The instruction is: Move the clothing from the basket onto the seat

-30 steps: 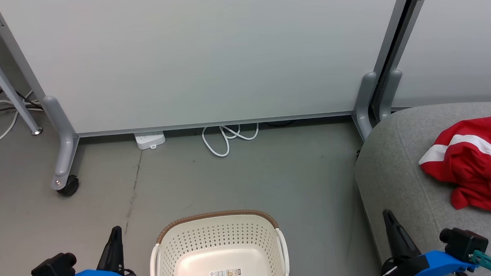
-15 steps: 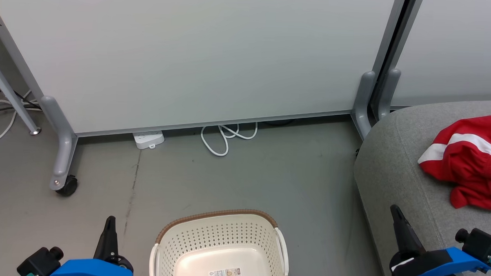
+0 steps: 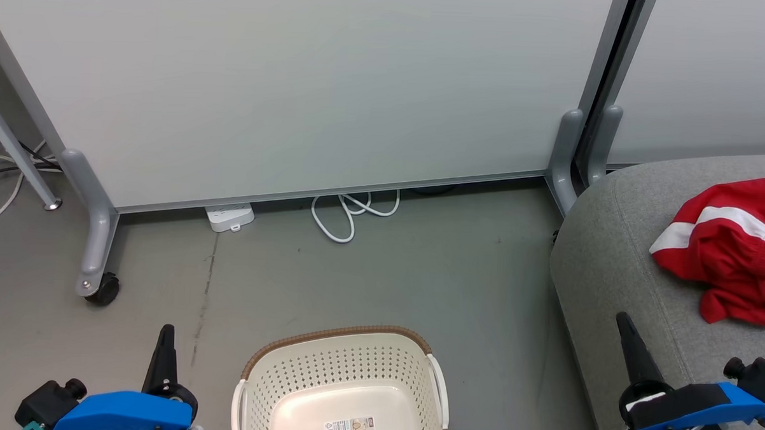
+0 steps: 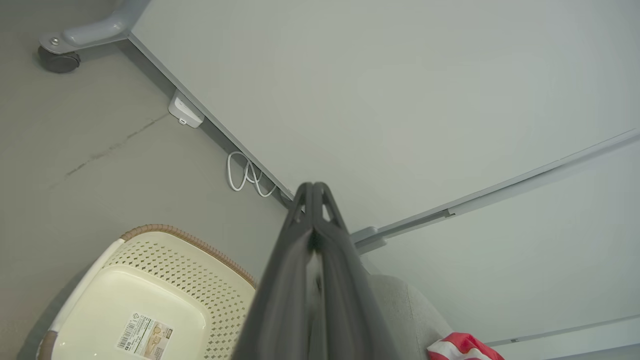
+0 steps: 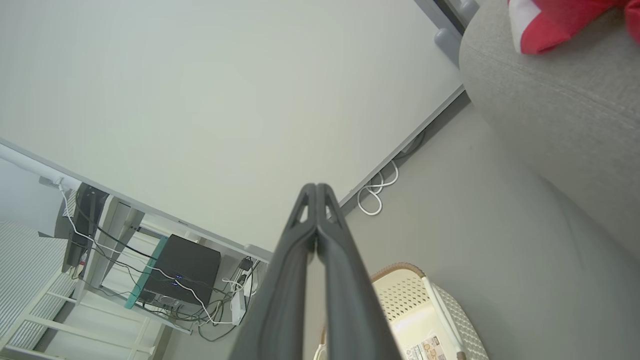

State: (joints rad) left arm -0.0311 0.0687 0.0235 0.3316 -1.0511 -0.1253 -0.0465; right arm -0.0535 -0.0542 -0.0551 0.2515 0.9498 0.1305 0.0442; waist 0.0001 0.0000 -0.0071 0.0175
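Note:
The clothing (image 3: 731, 252), bright red with a white stripe, lies crumpled on the grey seat (image 3: 616, 261) at the right; a corner of it shows in the left wrist view (image 4: 462, 347) and the right wrist view (image 5: 550, 22). The cream basket (image 3: 341, 382) with its brown rim stands on the floor at bottom centre, holding nothing but a label on its bottom (image 4: 150, 300). My left gripper (image 3: 165, 335) is shut and holds nothing, left of the basket. My right gripper (image 3: 624, 322) is shut and holds nothing, over the seat's front edge.
A white partition panel (image 3: 310, 85) on grey wheeled feet (image 3: 97, 281) stands behind the basket. A white power strip (image 3: 230, 217) and looped cable (image 3: 351, 214) lie at its base. Grey floor (image 3: 418, 280) lies between basket and panel.
Both grippers have moved slightly up in the head view, the left drifting left and the right drifting right. Clothing and basket stay where they were.

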